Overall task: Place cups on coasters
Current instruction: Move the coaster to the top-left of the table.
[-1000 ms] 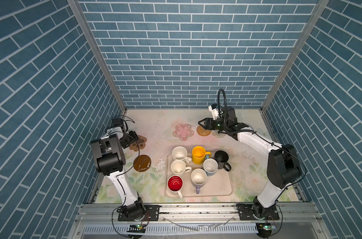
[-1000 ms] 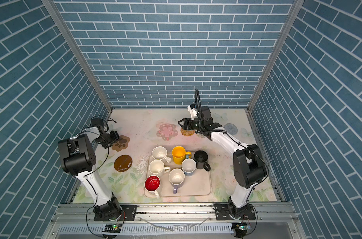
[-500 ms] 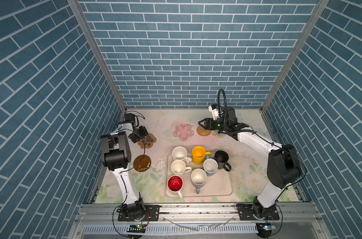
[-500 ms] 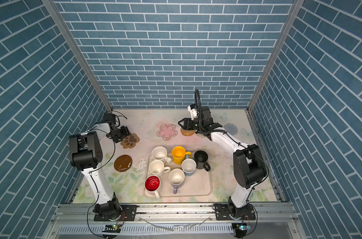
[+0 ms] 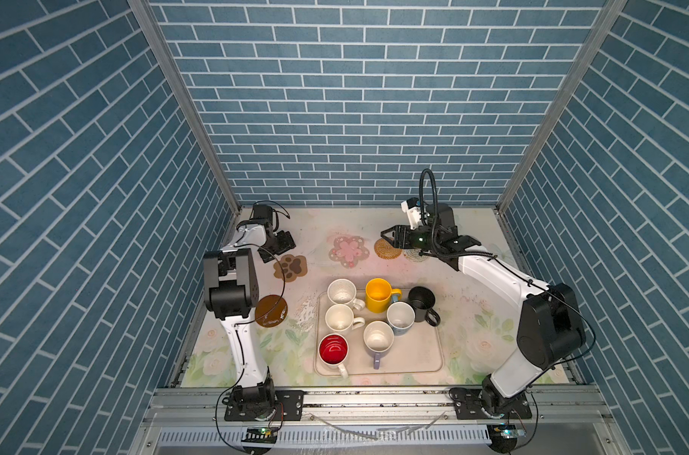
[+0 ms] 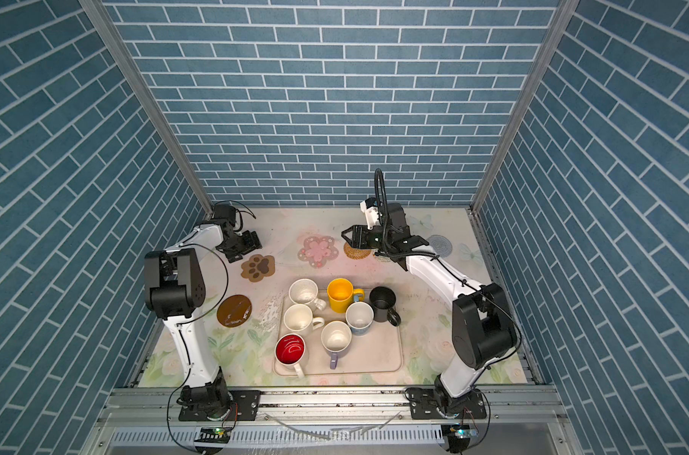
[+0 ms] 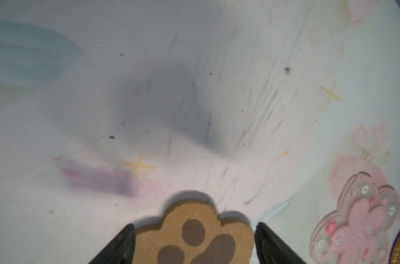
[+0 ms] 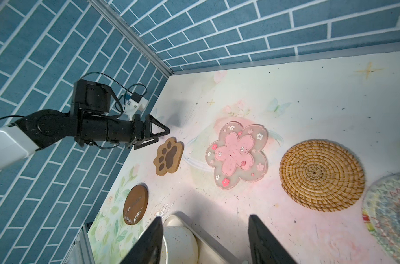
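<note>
top views: both are looking steeply down from high above the front rail (image 5: 374, 398), taking in the whole table (image 5: 319, 224) | left wrist: is looking down from very near at the paw coaster (image 7: 194, 230) and flower coaster (image 7: 359, 217) | right wrist: is looking across from farther off, sharing both coasters with it

Left arm (image 5: 243, 346), right arm (image 5: 488, 272): white link shells, black joint housings. Left gripper (image 7: 193, 225), right gripper (image 8: 205, 216): black tapered fingers. Black external cables (image 5: 428, 170). Black base plates (image 5: 264, 410), silver screws.
</note>
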### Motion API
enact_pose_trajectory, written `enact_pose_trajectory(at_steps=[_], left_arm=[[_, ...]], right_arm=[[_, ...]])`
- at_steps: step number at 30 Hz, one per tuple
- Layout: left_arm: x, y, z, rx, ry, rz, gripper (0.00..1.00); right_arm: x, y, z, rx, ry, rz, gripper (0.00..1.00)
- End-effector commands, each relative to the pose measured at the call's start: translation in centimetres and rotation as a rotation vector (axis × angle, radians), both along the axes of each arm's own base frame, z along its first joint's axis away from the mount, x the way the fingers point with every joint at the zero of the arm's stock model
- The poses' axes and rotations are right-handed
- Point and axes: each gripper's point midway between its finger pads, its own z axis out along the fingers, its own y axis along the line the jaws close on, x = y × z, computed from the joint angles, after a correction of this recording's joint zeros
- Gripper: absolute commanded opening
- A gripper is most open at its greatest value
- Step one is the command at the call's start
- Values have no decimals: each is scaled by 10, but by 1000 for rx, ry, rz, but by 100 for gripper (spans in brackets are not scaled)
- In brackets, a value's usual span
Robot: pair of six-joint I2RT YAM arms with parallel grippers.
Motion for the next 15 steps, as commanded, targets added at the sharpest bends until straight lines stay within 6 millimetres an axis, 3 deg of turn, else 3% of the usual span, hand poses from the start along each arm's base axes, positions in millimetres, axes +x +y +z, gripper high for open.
enact_pose_trajectory(at_steps=[1,6,15], left_arm=[[-27,15,25,95,30,13,86],[-48,10,22,68,18,38,85],[-72,4,-8,27,43,68,82]], right_arm=[[-8,-7,-2,-10,12,-15,60],[-13,-9,-1,-6,19,-17,60],[-29,-14,-6,-20,37,-22,60]])
